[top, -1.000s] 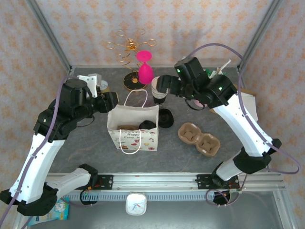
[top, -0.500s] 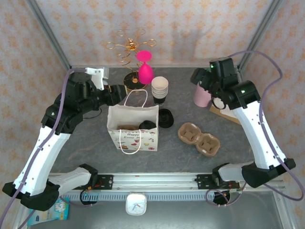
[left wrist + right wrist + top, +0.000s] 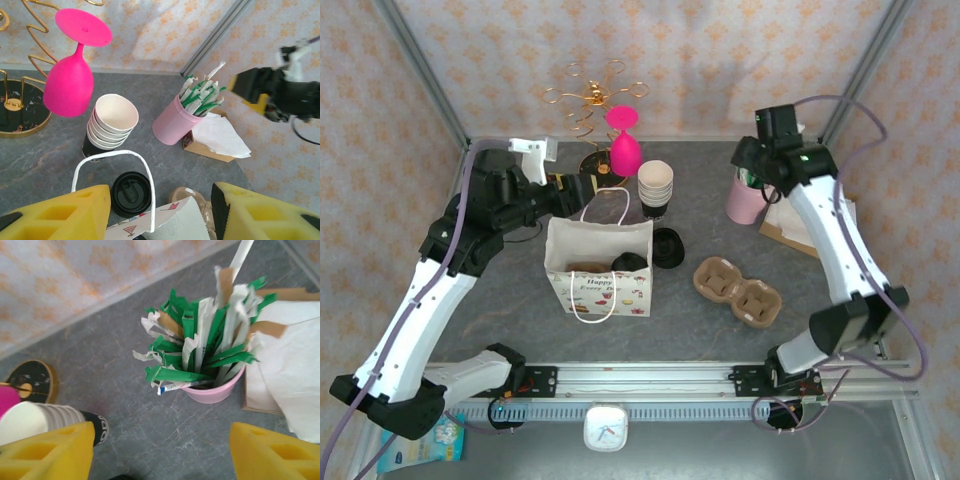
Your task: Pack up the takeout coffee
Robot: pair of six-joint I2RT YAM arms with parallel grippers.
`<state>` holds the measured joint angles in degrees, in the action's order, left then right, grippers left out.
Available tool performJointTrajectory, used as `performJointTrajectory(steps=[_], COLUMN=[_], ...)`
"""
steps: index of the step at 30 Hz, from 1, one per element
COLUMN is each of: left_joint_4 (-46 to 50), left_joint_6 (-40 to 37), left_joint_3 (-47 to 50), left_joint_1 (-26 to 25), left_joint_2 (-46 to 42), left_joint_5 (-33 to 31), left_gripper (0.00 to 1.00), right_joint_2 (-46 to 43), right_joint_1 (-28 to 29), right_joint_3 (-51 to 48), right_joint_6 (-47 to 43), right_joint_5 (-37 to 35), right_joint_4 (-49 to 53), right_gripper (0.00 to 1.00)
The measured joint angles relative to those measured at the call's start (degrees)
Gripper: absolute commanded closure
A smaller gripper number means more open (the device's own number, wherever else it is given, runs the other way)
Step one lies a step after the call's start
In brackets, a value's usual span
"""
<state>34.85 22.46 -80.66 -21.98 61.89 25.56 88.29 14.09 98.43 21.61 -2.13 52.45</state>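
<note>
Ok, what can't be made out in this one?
Bag contents, top view: the walls hide all but a black lid and a brown edge; any cup below can't be told.
Cup stack, right wrist view: cut by the left edge, partly behind a finger.
Napkins, right wrist view: cut by the right edge.

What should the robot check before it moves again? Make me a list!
1. Right gripper above the straws: ok, jaws apart.
2. Straws standing in the pink cup: ok.
3. Bag upright and open: ok.
4. Coffee packed: cannot tell. A black lid shows inside the bag, but what is under it is hidden.
5. Left gripper free: ok, open near the bag's handle, holding nothing.
</note>
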Motion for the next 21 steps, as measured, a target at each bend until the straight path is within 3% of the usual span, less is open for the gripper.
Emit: performJointTrajectory(steps=[6,11,17,19,21], left_joint_4=[-1.0,-2.1,-3.1,-3.1,-3.1], left_joint_6=[0.0,0.0,0.0,0.0,0.0], left_joint_3=[0.6,0.6,1.5,1.7,1.7], left_joint_1=[0.0,0.0,0.0,0.0,0.0], left_joint_2=[0.5,0.5,0.5,0.5,0.5], left_joint_5=[-0.2,-0.5,-0.5,-0.5,-0.5], left_gripper=[0.42,0.42,0.42,0.42,0.42], right_joint_2=[8.2,8.7,8.7,8.9,9.2], right_joint_1=[0.0,0.0,0.0,0.0,0.0], right_joint_3=[2.2,3.1,3.3,3.4,3.7], right_joint_6=[-0.2,-0.2,-0.5,-0.7,-0.9], right_joint_5=[-1.0,-3.2,-4.1,-4.1,-4.1], right_joint_4=[-0.1,-0.2,-1.0,-1.1,-1.0], right_gripper=[0.48,0.59,0.65,0.75,0.76])
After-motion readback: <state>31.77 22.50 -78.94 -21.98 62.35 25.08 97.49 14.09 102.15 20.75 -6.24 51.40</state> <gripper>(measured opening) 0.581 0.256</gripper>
